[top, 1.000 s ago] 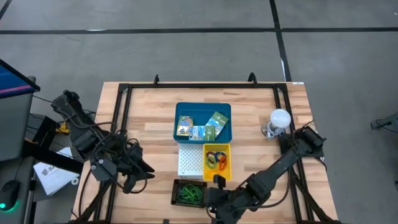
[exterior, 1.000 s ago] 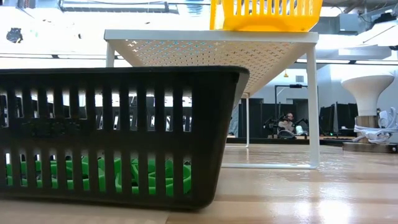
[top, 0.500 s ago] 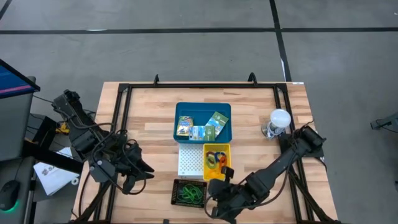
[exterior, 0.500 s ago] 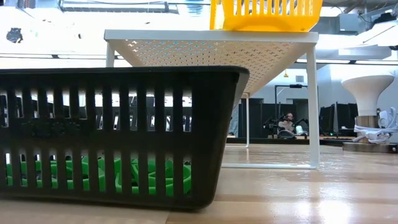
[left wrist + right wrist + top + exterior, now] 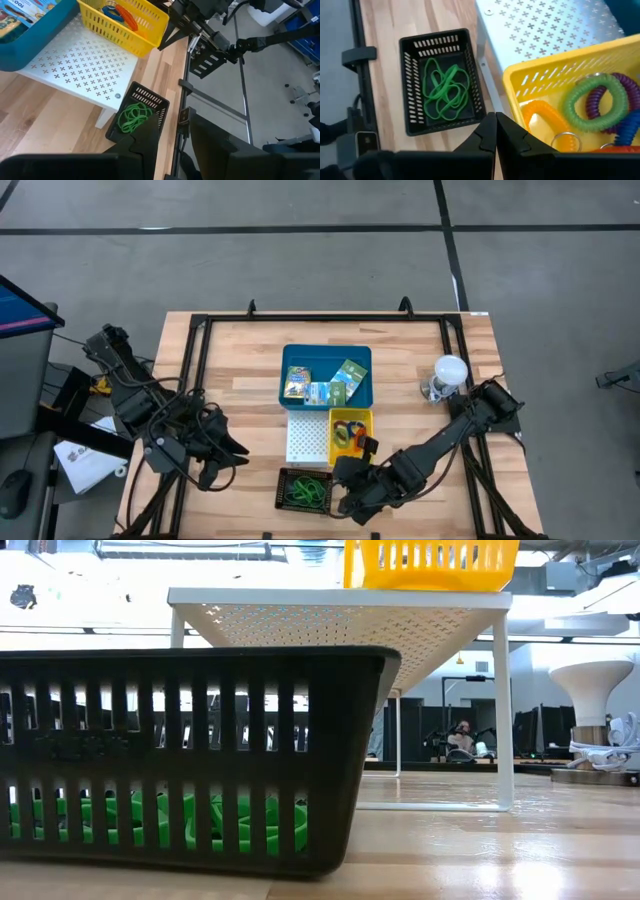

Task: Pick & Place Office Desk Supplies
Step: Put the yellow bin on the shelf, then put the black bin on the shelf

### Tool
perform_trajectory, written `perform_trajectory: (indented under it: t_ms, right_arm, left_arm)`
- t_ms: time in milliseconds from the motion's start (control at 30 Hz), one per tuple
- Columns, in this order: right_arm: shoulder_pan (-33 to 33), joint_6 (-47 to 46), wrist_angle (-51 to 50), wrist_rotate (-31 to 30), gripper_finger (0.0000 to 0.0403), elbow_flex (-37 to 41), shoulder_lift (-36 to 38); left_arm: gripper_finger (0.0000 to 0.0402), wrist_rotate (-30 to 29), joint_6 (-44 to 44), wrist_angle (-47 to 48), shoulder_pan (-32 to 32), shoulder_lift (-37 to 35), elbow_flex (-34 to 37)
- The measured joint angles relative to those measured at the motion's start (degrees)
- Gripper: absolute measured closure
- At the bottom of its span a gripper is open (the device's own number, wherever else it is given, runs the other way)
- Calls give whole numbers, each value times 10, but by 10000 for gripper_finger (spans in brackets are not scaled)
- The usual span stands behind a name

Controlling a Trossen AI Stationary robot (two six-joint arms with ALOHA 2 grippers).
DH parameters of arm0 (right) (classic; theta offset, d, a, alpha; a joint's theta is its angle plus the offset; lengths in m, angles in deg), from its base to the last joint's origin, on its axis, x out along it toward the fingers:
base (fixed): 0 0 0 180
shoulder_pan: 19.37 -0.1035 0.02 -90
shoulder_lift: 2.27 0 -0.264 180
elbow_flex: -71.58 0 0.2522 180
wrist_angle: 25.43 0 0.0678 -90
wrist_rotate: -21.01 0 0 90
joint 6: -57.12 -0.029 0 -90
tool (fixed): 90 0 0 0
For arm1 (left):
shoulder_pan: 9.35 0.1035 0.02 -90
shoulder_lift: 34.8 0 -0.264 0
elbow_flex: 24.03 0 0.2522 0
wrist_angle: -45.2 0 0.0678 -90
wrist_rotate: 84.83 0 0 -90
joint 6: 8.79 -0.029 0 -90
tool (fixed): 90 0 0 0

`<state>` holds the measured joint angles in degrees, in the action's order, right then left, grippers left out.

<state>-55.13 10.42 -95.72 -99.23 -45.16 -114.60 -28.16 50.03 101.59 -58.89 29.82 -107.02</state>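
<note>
Right wrist view | green bands (image 5: 445, 90) tangled in black basket (image 5: 410, 75); right gripper (image 5: 496, 131) fingers clenched, empty

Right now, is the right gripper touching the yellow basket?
Touching. The right wrist view shows the shut right gripper right at the yellow basket's edge, with no gap visible between.

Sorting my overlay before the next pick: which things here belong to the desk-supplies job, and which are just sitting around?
Job items:
- green rubber bands in the black basket
- coiled loops in the yellow basket
- printed packets in the blue bin

Just lying about:
- white perforated stand
- white bulb-like object at the table's right edge
- papers off the table's left side
</note>
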Motion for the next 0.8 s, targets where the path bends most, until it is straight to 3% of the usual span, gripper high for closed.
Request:
perform_trajectory:
  t_ms: [267,667,800]
  right_arm:
    - [3,-10,-4,-11,403,0,0]
    - [-54,-54,70,49,403,0,1]
    - [-79,-101,82,56,403,0,1]
  left_arm:
    - [295,-2,1,0,0,0,0]
    - [295,-1,1,0,0,0,0]
    - [295,48,13,21,0,0,0]
